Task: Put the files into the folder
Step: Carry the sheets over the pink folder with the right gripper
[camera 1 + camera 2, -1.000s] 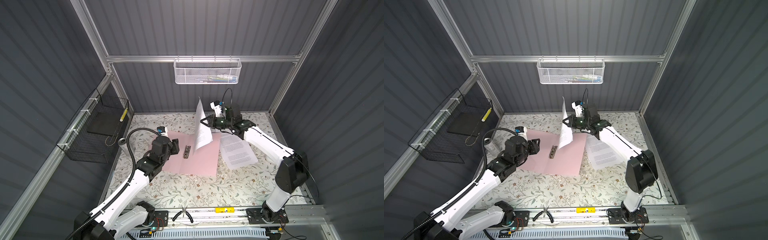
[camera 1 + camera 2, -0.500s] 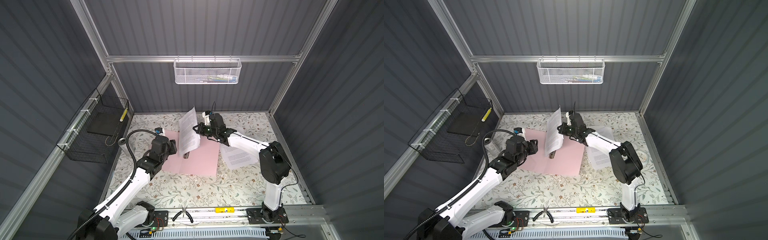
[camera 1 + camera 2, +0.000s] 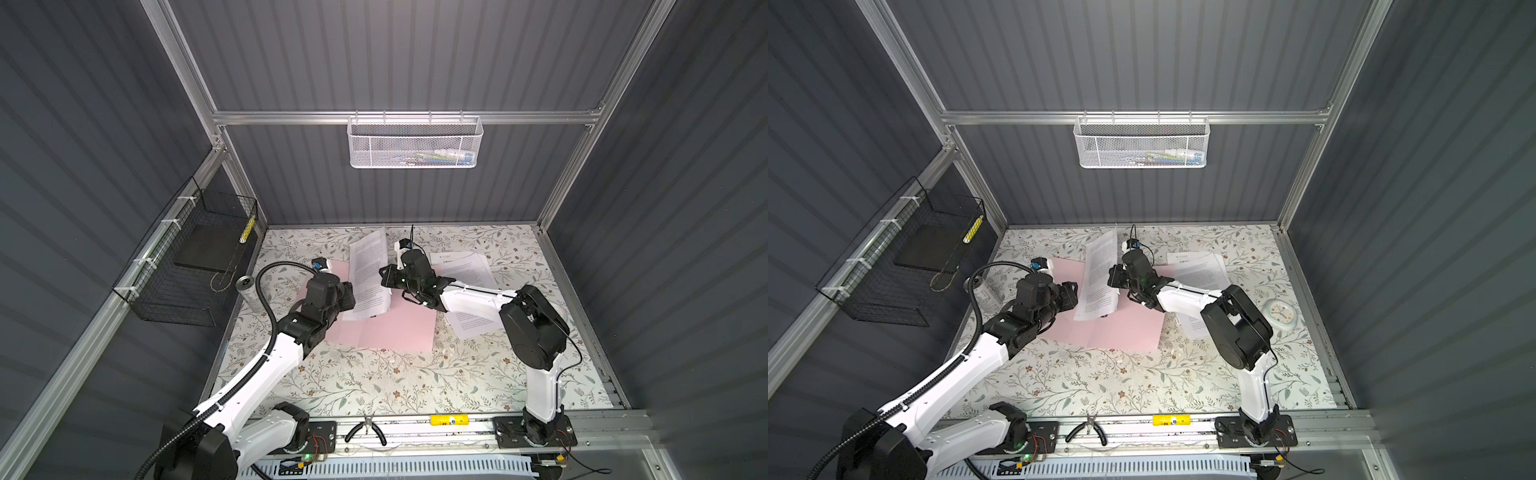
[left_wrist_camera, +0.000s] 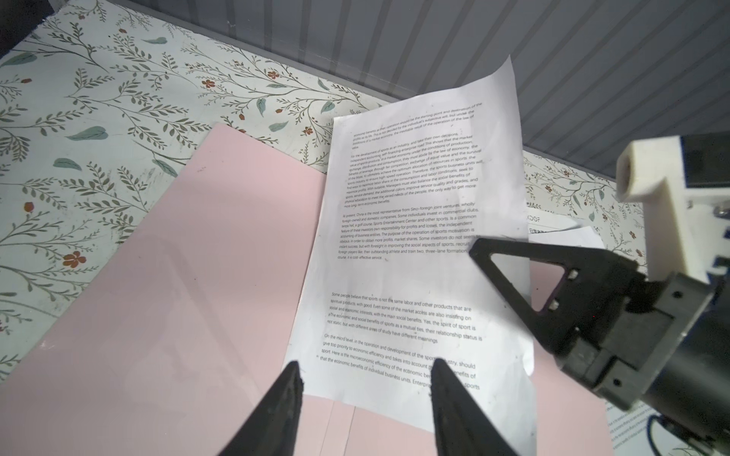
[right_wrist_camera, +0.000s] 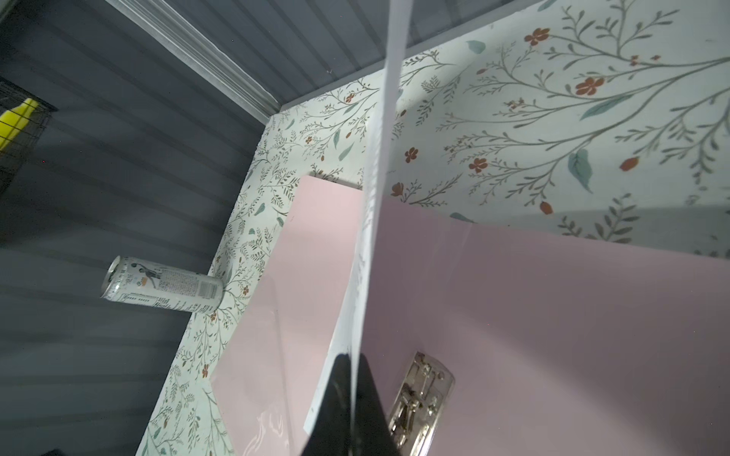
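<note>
- Over the open folder [image 3: 399,332], the right fingers [image 3: 383,277] pinch one sheet [image 3: 368,274] by its side edge. It hangs almost on edge, with its low end down at the pink leaf.
- Left fingers [image 4: 364,369] stand apart, gripping nothing, just short of that low end.
- Other files lie as a stack [image 3: 465,268] on the surface [image 3: 374,386] beside the folder, partly under the right arm.
- Step in hand, as I judge it: lay this sheet flat inside the folder.
- To do it well, tip the right wrist down so the sheet settles from its low end upward. Dropped from height, it could glide off.
- Keep it square to the folder's edges and watch the clip [image 5: 420,398] near the fold, which could snag a corner.
- Left fingers could steady the low end with a light press. A hard push may crease the paper or shove the folder.
- Let go only once most of the sheet rests on pink.
</note>
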`<state>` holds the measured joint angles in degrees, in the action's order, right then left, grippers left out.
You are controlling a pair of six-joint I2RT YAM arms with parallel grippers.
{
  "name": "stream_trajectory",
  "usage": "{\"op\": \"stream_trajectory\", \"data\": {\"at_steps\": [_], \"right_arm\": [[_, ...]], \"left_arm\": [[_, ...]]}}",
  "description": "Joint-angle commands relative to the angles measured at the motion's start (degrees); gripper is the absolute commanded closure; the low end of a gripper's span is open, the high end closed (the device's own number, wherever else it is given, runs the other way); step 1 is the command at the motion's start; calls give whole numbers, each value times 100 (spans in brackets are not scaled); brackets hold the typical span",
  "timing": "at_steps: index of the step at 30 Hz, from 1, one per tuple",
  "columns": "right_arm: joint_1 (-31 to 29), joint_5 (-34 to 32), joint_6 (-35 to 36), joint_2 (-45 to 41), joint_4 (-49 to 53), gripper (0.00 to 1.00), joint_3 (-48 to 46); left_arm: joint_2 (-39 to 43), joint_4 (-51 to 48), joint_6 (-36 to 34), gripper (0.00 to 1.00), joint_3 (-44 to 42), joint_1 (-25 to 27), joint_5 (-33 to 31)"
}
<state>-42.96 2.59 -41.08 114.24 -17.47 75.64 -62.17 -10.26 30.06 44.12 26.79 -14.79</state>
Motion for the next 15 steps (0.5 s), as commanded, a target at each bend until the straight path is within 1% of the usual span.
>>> {"op": "stream_trajectory", "data": {"at_steps": [1, 4, 11, 15], "right_arm": [[-116, -284, -160, 276, -114, 100, -1], [-159, -371, -345, 413, -130, 100, 67], [-312, -236, -767, 691, -71, 100, 264], [-466, -414, -961, 857, 363, 100, 552]], "left_arm": [[-30, 42, 104, 47, -104, -16, 46], [-36, 51, 125, 47, -123, -20, 16], [12, 76, 209, 48, -248, -24, -40], [-32, 78, 220, 48, -270, -16, -85]]}}
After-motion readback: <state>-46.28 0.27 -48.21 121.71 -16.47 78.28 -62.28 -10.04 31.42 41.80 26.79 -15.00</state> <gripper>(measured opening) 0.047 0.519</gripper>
